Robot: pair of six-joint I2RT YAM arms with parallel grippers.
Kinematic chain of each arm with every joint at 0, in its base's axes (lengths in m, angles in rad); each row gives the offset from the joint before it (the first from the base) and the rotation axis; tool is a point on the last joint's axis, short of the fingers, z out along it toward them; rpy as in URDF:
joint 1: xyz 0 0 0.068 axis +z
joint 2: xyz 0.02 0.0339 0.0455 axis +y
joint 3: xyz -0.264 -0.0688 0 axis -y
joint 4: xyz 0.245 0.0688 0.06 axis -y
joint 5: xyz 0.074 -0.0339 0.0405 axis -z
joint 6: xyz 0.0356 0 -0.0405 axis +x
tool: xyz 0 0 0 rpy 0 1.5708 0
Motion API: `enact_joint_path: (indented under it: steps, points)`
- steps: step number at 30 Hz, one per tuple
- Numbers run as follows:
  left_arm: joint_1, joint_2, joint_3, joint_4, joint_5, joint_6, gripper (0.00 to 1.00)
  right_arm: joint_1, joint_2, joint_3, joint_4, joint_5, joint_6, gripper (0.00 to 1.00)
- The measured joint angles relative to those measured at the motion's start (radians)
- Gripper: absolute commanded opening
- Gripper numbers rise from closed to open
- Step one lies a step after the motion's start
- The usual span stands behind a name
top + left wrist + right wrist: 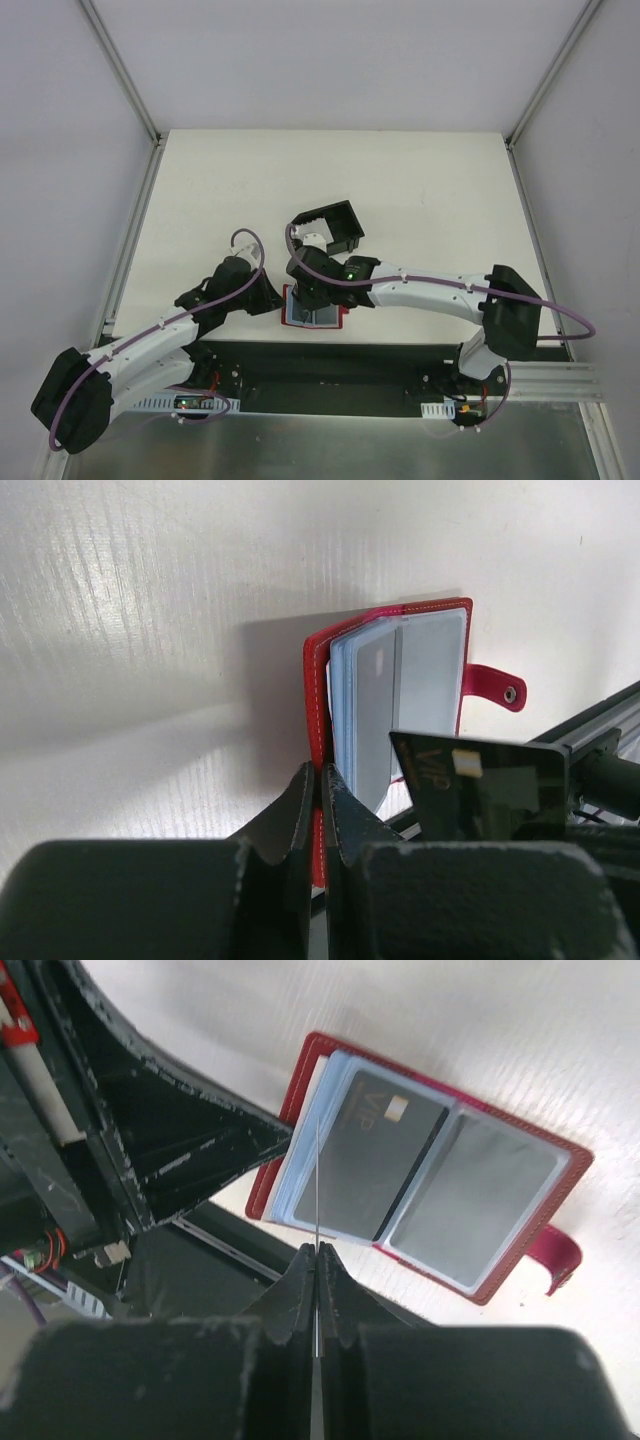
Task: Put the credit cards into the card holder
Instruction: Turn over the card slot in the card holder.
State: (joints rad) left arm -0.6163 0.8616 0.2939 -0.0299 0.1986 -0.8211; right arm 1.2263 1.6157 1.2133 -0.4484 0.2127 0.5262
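Card holder open at lower centre, top view; left tool clamped on its cover. Right tool pinches one credit card: judged light, stiff, slick; grip its edge.

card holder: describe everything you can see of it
Small red folding card holder, leather-like with pale stitching, lying open on the white table by its near edge. Pale blue clear sleeves inside, some lifted. Snap tab sticks out of one side. Left gripper is shut on its left cover's edge.
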Motion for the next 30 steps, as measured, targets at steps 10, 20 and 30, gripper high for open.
enact_joint_path:
  steps: [10, 20, 30]
  points:
    - [0.0, -0.015, 0.0, -0.006, 0.0, 0.0, 0.0, 0.028, 0.027, 0.0, -0.005, -0.064, 0.013, 0.0]
    - [0.0, -0.038, 0.0, -0.014, 0.001, 0.001, 0.0, 0.029, 0.048, 0.003, -0.058, -0.048, 0.021, 0.0]
    - [0.0, -0.06, 0.0, -0.013, 0.009, 0.014, 0.0, 0.045, 0.049, 0.051, -0.191, 0.042, 0.022, 0.0]
